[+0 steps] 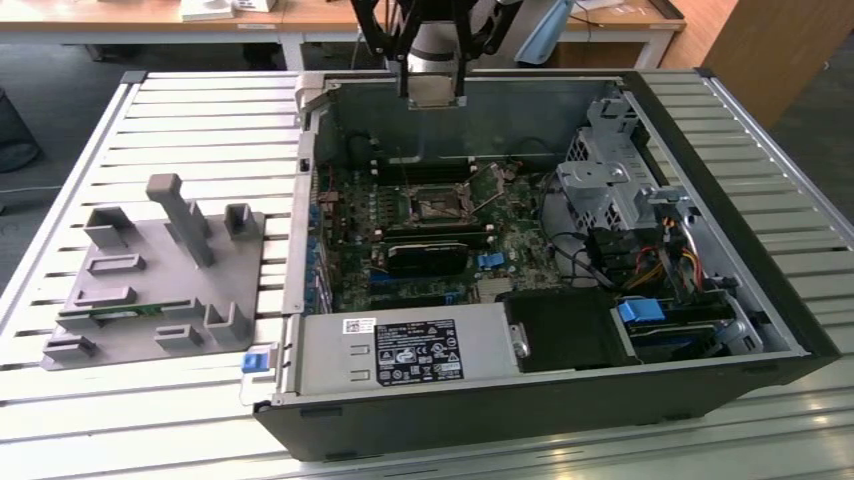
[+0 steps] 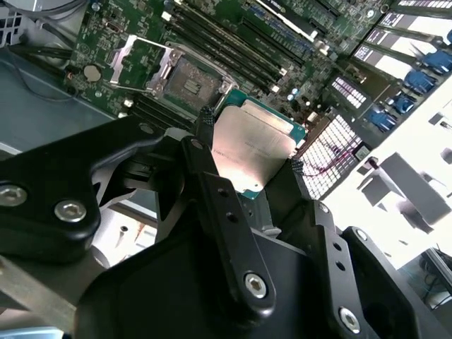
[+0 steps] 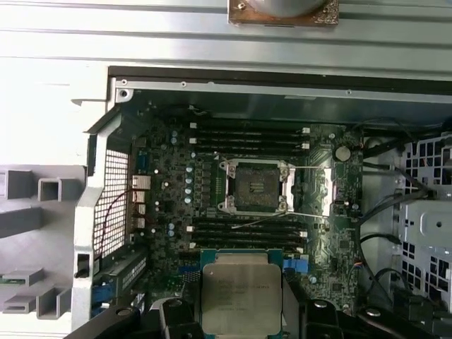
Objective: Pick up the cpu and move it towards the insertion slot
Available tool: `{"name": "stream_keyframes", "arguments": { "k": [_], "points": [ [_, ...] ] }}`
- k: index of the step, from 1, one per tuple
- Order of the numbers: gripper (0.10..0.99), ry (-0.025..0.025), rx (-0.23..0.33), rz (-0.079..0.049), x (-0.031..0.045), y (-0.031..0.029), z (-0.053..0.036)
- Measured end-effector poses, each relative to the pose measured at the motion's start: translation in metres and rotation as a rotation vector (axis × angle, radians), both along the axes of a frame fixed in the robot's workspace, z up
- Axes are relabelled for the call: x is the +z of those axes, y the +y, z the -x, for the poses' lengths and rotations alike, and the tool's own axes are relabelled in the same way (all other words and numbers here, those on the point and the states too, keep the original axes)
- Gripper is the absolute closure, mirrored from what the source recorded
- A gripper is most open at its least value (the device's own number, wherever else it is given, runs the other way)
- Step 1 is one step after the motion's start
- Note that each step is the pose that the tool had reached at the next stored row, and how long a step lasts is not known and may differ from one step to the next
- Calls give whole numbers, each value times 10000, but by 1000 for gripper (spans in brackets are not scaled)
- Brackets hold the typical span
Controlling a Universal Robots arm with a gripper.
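Observation:
My gripper (image 1: pixel 434 88) hangs over the far wall of the open computer case, shut on the cpu (image 1: pixel 434 93). In both wrist views the cpu (image 2: pixel 256 150) (image 3: pixel 241 291) is a flat square chip with a silver top and a thin green rim, pinched at two opposite edges between the black fingers (image 2: pixel 203 128). The insertion slot (image 1: pixel 437 206) (image 3: pixel 254 187) (image 2: pixel 185 76) is a black square socket in a silvery bracket on the green motherboard, uncovered and bare. It lies below the cpu and apart from it, nearer the camera in the exterior view.
The case (image 1: pixel 310 160) lies open-side up on a slatted white table (image 1: pixel 200 130). Inside are a labelled power supply (image 1: pixel 400 355), a metal drive cage (image 1: pixel 614 190) with cables, and memory slots (image 3: pixel 247 138). A grey fixture (image 1: pixel 147 270) stands at the exterior view's left.

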State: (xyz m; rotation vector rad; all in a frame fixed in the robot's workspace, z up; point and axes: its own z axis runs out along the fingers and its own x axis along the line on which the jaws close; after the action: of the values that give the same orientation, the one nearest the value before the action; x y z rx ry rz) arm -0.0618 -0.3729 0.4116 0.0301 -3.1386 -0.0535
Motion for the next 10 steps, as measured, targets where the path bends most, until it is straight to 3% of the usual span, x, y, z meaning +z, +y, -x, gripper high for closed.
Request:
{"name": "stream_keyframes", "arguments": {
  "k": [10],
  "points": [
    [545,0,2,0,-1,150,-88]
  ]
}}
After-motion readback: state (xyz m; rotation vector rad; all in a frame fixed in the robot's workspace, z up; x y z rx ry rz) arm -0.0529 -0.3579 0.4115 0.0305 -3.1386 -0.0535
